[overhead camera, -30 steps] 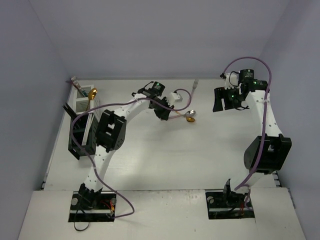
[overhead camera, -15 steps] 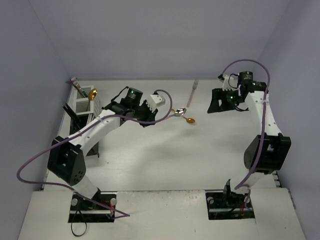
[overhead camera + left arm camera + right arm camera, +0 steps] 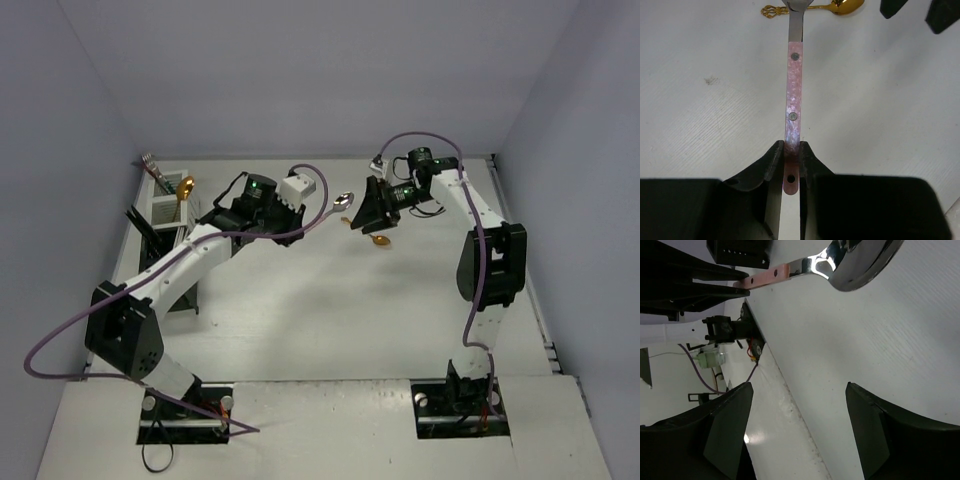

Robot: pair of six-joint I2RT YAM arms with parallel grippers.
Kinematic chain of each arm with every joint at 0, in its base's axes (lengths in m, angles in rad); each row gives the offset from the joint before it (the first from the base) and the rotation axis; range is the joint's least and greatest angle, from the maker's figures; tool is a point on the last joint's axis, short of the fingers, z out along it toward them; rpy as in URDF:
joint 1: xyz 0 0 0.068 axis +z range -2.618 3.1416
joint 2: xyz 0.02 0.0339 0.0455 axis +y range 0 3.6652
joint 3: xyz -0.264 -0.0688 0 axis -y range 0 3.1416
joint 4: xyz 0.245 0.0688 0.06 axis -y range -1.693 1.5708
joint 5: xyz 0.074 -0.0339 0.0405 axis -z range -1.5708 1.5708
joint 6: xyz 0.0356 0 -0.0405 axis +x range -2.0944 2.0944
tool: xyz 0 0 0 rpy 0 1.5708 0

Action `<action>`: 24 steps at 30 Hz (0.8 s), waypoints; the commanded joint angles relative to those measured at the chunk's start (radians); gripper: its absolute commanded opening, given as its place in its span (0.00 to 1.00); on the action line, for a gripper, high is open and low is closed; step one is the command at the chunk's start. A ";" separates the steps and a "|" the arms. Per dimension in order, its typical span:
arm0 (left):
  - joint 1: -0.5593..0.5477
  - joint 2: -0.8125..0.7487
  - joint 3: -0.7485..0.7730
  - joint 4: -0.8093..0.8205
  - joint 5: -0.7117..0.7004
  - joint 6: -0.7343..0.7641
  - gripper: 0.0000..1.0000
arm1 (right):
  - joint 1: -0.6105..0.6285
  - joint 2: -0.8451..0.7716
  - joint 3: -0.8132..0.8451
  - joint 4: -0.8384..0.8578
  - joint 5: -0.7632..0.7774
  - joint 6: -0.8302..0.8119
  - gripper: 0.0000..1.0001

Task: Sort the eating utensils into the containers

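At the far left stand the white caddy (image 3: 168, 212), with cutlery in it, and the black caddy (image 3: 150, 268), which is nearer the arm bases.

The left gripper (image 3: 791, 150) is pinched tight on the very tail of the pink spoon (image 3: 794, 85). The spoon sticks straight out ahead, seemingly lifted off the table (image 3: 715, 100). It is mid-table and well apart from both caddies.

Just past its bowl the gold spoon (image 3: 380, 240) lies flat. Above that hovers the right gripper (image 3: 372, 212), jaws spread wide with nothing between them.

With so little handle in the pinch, I'd say the pink spoon could swivel. The swing toward the caddies wants to be slow and level. It should tip upright only once it is over a free slot, and the gripper should let go only when the spoon is well down inside.

Its bowl sits close to the right fingers, so the left arm had best hold still while the right one closes on the pink spoon near the bowl. The right gripper should straddle the pink spoon's thin handle crosswise rather than its bowl.
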State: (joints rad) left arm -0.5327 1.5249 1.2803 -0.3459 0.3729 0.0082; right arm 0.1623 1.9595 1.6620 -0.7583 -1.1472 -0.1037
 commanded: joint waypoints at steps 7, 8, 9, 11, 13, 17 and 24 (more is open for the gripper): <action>-0.030 -0.017 0.088 0.088 0.020 -0.048 0.00 | -0.015 0.142 0.196 0.013 -0.069 0.102 0.71; -0.034 -0.016 0.089 0.087 0.024 -0.048 0.00 | -0.015 0.153 0.210 0.014 -0.067 0.102 0.71; -0.038 -0.016 0.090 0.087 0.028 -0.048 0.00 | -0.015 0.164 0.225 0.015 -0.065 0.103 0.70; -0.051 -0.016 0.090 0.085 0.034 -0.045 0.00 | -0.017 0.184 0.265 0.016 -0.062 0.130 0.70; -0.061 -0.017 0.087 0.084 0.034 -0.041 0.00 | -0.017 0.197 0.290 0.019 -0.057 0.140 0.68; -0.081 -0.019 0.087 0.080 0.031 -0.021 0.00 | -0.018 0.213 0.323 0.024 -0.052 0.154 0.58; -0.083 -0.023 0.074 0.074 0.001 -0.011 0.00 | -0.017 0.207 0.289 0.027 -0.067 0.142 0.00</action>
State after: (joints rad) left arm -0.6161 1.5295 1.3071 -0.3404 0.3854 -0.0128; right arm 0.1448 2.1864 1.9425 -0.7261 -1.1851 0.0393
